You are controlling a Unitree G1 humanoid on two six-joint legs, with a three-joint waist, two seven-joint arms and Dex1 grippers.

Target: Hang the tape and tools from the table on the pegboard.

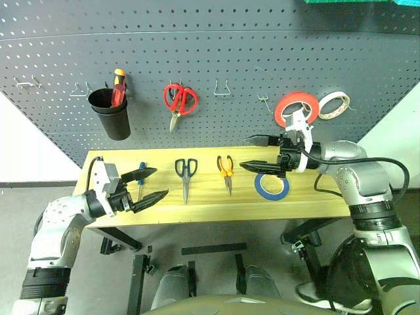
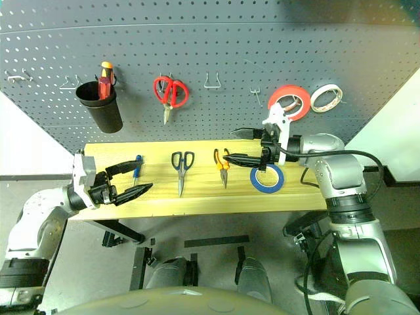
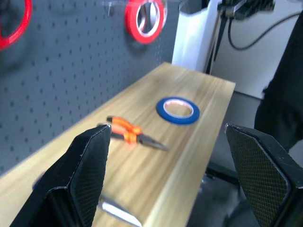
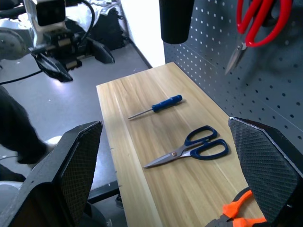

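Both claws stand apart, empty: the right claw (image 1: pixel 261 153) partly hides the blue tape (image 1: pixel 272 187); the left claw (image 1: pixel 148 185) crosses the screwdriver (image 1: pixel 140 178) on the bench (image 1: pixel 203 203).

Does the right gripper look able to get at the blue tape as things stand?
Probably yes: the right gripper hangs open well above and beside the blue tape, which lies flat on the table with nothing over it.

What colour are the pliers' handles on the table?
Orange and black, best seen in the left wrist view: pliers.
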